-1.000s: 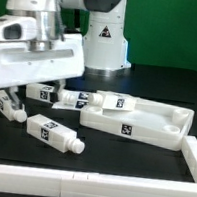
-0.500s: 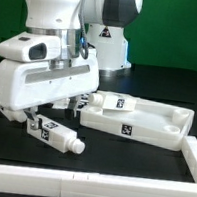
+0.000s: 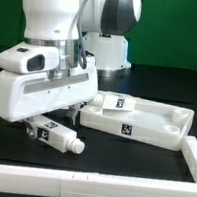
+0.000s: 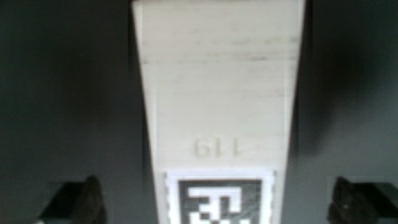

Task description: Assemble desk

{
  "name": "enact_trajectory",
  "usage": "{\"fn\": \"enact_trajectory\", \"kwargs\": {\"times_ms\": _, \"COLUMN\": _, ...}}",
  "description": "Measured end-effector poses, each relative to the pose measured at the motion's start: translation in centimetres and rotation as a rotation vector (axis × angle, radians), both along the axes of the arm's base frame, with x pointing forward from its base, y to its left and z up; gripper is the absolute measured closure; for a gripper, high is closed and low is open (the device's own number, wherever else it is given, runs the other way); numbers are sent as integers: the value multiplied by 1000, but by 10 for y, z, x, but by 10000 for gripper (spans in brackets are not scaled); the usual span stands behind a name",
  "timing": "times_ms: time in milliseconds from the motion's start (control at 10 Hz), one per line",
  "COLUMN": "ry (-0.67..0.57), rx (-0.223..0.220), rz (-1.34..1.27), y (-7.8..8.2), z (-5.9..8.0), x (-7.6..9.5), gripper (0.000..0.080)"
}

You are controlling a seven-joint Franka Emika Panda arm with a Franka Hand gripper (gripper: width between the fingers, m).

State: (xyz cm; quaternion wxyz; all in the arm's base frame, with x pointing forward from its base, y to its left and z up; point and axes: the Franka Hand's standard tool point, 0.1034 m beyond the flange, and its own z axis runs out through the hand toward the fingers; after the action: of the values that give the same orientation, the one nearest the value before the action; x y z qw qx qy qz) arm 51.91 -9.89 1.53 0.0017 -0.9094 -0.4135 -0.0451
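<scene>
A robotics lab: Franka arm (image 3: 56,20) over a black bench (image 3: 129,161), green backdrop (image 3: 180,37), a tag-marked leg (image 3: 54,133).

You see a white square leg (image 4: 217,90) lying flat, lengthwise between the fingers (image 4: 75,200) and touching neither. Its black-and-white tag faces up, level with the fingertips. The flat rimmed panel (image 3: 153,126) lies close beside one finger, with another tagged leg (image 3: 114,104) resting on it.

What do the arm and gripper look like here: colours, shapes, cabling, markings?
Glossy white arm built of rounded tube segments, with a dark grey joint cap. The gripper has a boxy white housing and narrow black fingertips. Dark cabling seems to run at the wrist. No markings can be read on it.
</scene>
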Motion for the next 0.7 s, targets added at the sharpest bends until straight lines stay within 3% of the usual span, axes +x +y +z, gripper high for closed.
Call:
{"fn": "enact_trajectory", "kwargs": {"times_ms": 200, "ry": 0, "rx": 0, "rz": 0, "y": 0, "z": 0, "x": 0, "gripper": 521}}
{"fn": "enact_trajectory", "kwargs": {"times_ms": 400, "ry": -1, "rx": 0, "rz": -15, "y": -4, "z": 0, "x": 0, "gripper": 517}}
{"fn": "enact_trajectory", "kwargs": {"times_ms": 700, "ry": -40, "rx": 14, "rz": -294, "y": -32, "z": 6, "x": 9, "gripper": 517}}
